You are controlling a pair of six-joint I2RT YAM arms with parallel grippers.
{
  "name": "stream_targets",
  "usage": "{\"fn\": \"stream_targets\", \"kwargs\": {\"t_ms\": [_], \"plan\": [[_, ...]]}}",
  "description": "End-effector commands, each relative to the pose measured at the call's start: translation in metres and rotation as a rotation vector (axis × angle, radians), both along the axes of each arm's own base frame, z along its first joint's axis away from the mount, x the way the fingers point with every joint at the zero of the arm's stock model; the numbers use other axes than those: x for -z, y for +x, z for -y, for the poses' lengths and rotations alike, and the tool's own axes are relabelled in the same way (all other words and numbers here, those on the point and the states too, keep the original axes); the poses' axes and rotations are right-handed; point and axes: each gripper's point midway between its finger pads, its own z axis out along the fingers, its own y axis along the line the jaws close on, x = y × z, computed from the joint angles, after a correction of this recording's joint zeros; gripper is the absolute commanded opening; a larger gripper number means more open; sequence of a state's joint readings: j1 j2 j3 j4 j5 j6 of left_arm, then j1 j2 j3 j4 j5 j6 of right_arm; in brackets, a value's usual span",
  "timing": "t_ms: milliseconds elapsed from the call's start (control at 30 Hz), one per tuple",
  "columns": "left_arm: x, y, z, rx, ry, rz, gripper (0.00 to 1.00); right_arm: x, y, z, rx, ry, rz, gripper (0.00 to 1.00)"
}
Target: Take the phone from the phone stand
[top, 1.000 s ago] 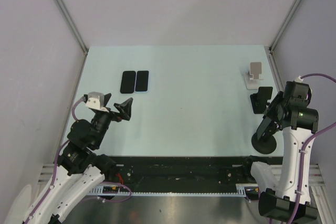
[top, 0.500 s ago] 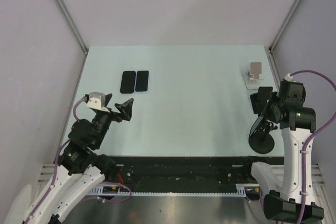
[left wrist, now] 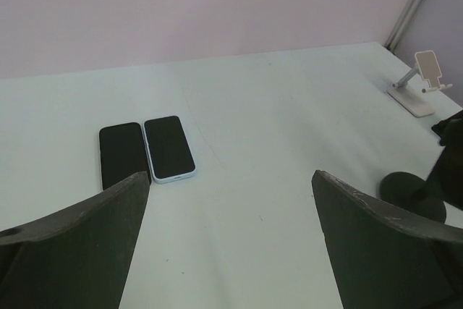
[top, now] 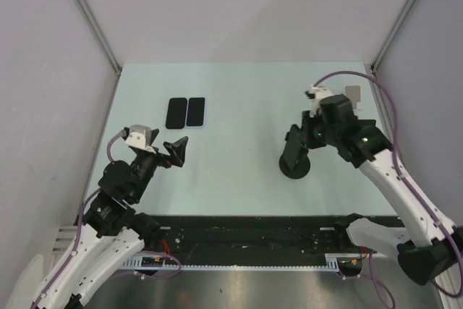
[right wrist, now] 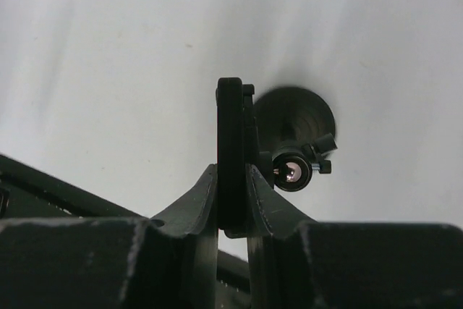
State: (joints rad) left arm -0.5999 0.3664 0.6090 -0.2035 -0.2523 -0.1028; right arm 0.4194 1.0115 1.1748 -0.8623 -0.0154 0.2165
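**COUNT SHEET: EIGHT ITEMS, THREE KINDS**

Phones, 3. You have a black phone point(top: 176, 113) and a light-edged phone point(top: 195, 112) side by side at the far left, plus a third phone point(top: 291, 151) standing on edge right of centre.

Phone stands, 3. You have a black stand point(top: 298, 169) with a round base right of centre, and a white stand point(top: 352, 99) and another black one at the far right.

Grippers, 2. You have the left gripper point(left wrist: 231, 177) and the right gripper point(right wrist: 231, 169).
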Motion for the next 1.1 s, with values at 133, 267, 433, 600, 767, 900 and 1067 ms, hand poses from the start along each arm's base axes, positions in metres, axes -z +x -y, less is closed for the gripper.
{"fn": "stream_targets", "kwargs": {"t_ms": [133, 267, 433, 600, 767, 900, 1067], "plan": [[0.005, 0.005, 0.015, 0.067, 0.053, 0.006, 1.00, -0.064, 0.053, -0.131, -0.372, 0.124, 0.316, 0.00], [0.010, 0.006, 0.022, 0.097, 0.073, -0.004, 1.00, -0.069, 0.046, -0.171, -0.529, 0.153, 0.337, 0.00], [0.017, 0.007, 0.032, 0.144, 0.095, -0.024, 1.00, -0.068, 0.042, -0.191, -0.612, 0.185, 0.342, 0.00], [0.024, 0.009, 0.040, 0.174, 0.108, -0.049, 1.00, -0.053, 0.039, -0.203, -0.655, 0.165, 0.317, 0.00], [0.030, 0.015, 0.045, 0.173, 0.093, -0.098, 1.00, -0.052, 0.042, -0.202, -0.638, 0.146, 0.326, 0.10], [0.034, 0.018, 0.057, 0.198, 0.047, -0.157, 1.00, -0.057, 0.041, -0.199, -0.626, 0.145, 0.347, 0.38], [0.034, 0.019, 0.079, 0.242, 0.012, -0.219, 1.00, -0.076, 0.040, -0.191, -0.597, 0.155, 0.401, 0.60]]}}
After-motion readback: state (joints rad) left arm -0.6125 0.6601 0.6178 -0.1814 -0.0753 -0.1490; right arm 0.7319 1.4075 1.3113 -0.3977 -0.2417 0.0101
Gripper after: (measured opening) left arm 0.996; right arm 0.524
